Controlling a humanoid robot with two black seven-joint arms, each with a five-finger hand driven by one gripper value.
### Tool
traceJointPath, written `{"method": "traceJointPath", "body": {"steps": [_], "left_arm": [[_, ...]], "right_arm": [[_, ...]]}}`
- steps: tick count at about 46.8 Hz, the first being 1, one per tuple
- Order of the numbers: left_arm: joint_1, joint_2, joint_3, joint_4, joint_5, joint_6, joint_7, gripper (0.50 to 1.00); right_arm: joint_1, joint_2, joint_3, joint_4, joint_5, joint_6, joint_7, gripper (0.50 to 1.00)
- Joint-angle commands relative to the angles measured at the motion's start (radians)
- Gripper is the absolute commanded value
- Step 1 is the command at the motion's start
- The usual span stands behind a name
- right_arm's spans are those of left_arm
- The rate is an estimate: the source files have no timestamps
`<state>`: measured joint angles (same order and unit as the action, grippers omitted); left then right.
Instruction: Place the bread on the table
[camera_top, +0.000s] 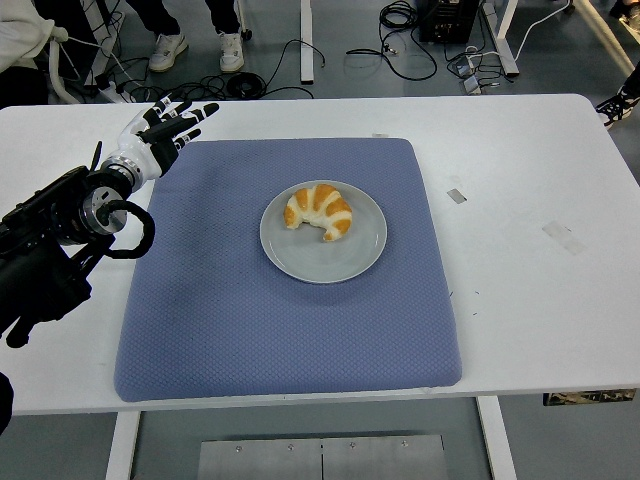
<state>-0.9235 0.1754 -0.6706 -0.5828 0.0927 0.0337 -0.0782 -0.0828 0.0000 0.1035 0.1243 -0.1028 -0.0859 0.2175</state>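
The white surface (520, 200) is carrying a blue mat (200, 310). A grey plate (290, 255) is sitting at mat centre, holding the bread (318, 210). The left hand (165, 130) is hovering far-left, fingers (195, 112) spread and empty, well apart from the bread.

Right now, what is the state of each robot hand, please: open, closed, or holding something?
Left hand: open, fingers spread, holding nothing, above the table's far left part.
Right hand: not in view.
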Motion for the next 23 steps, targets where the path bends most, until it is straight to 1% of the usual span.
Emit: {"method": "traceJointPath", "body": {"steps": [1, 23], "left_arm": [[-0.001, -0.002, 0.008, -0.002, 0.002, 0.000, -0.002, 0.983], [-0.009, 0.003, 0.011, 0.003, -0.002, -0.009, 0.005, 0.983]], "right_arm": [[0.000, 0.000, 0.001, 0.000, 0.000, 0.000, -0.001, 1.000], [0.000, 0.000, 0.001, 0.000, 0.000, 0.000, 0.000, 1.000]]}}
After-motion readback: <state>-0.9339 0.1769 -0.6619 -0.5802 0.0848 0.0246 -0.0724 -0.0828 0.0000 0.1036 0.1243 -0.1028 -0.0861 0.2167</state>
